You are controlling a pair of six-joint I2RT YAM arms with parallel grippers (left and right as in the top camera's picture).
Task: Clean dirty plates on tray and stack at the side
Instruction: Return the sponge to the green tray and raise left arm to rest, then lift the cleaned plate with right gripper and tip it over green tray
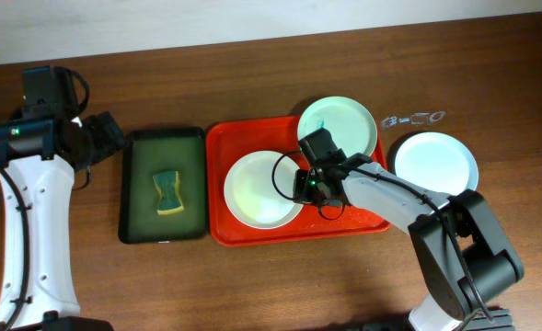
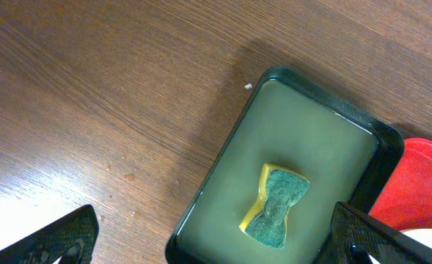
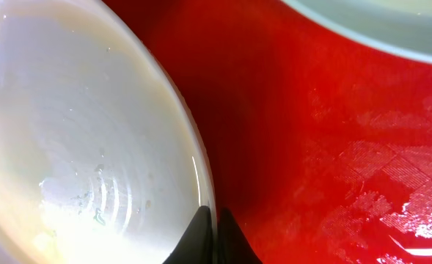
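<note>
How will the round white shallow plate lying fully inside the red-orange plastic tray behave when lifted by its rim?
The round white shallow plate looks rigid, so it should keep its shape. Its surface shows wet streaks in the right wrist view, so the thin rim may slip. Gripped at one edge, it will probably tilt down.

White-shelled left arm and right arm have black joints, looping black cables, green lights.

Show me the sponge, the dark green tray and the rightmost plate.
sponge (image 2: 276,207): left wrist view, its green top.
dark green tray (image 1: 139,198): overhead view, bare floor beside the sponge.
rightmost plate (image 1: 433,161): overhead view, its centre.
</note>
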